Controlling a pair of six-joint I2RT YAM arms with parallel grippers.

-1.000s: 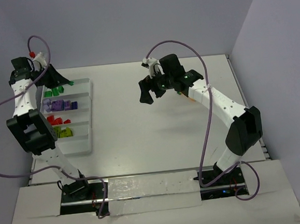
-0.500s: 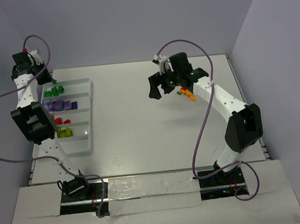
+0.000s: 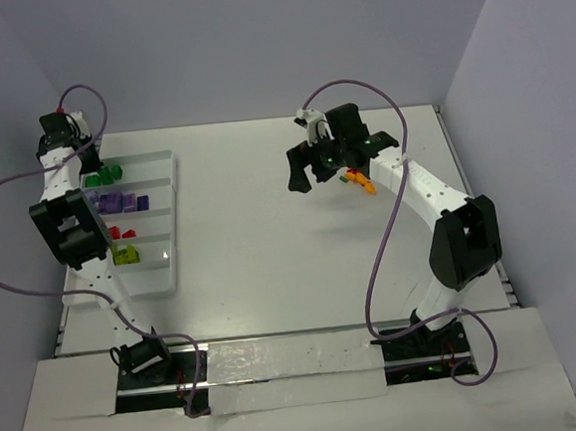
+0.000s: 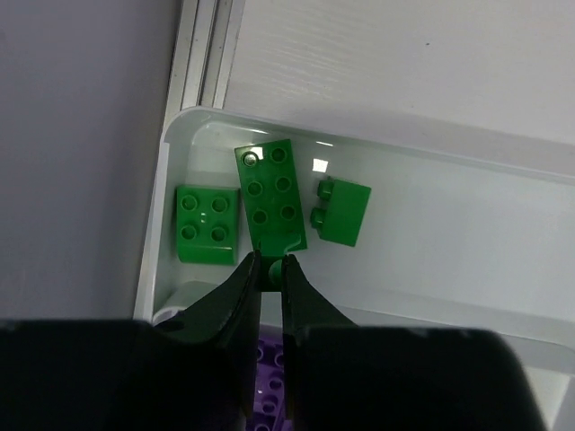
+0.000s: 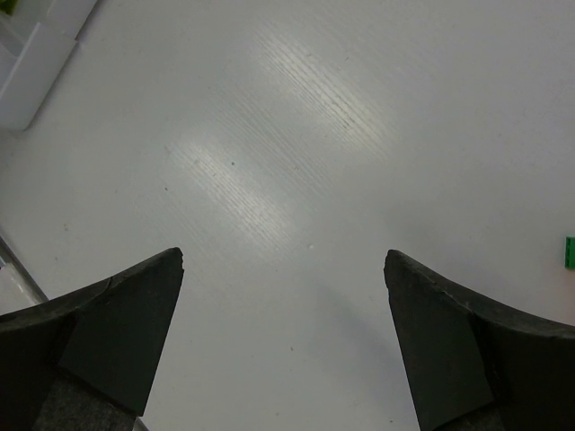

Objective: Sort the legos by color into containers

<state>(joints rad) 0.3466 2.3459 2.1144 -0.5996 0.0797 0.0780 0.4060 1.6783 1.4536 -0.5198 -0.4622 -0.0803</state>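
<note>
Left arm: the left gripper (image 4: 269,265) is seen at the far left corner of the tray (image 3: 173,200). Its fingers are pressed nearly together and clamped on a small green brick (image 4: 269,202). This brick is held over the farthest compartment. Whether it touches the floor there cannot be told.

Same compartment: three more green bricks (image 4: 207,224) are noted. One lies flat just left of the held brick, another lies on its side just to the right, and the third lies flat between them.

Next compartments, towards the arm bases: purple bricks (image 3: 117,202), then red bricks (image 3: 112,230), then lime bricks (image 3: 124,253) are recorded, one colour per compartment.

Right arm: the right gripper (image 5: 283,259) is held above the bare table (image 5: 296,135), well apart from the tray. Its fingers are spread wide and nothing is seen between them.

Loose pieces: an orange brick (image 3: 363,182) is found on the table just right of the right gripper. A small green piece (image 5: 570,252) is seen beside it, cut off at the edge of the right wrist view.
</note>
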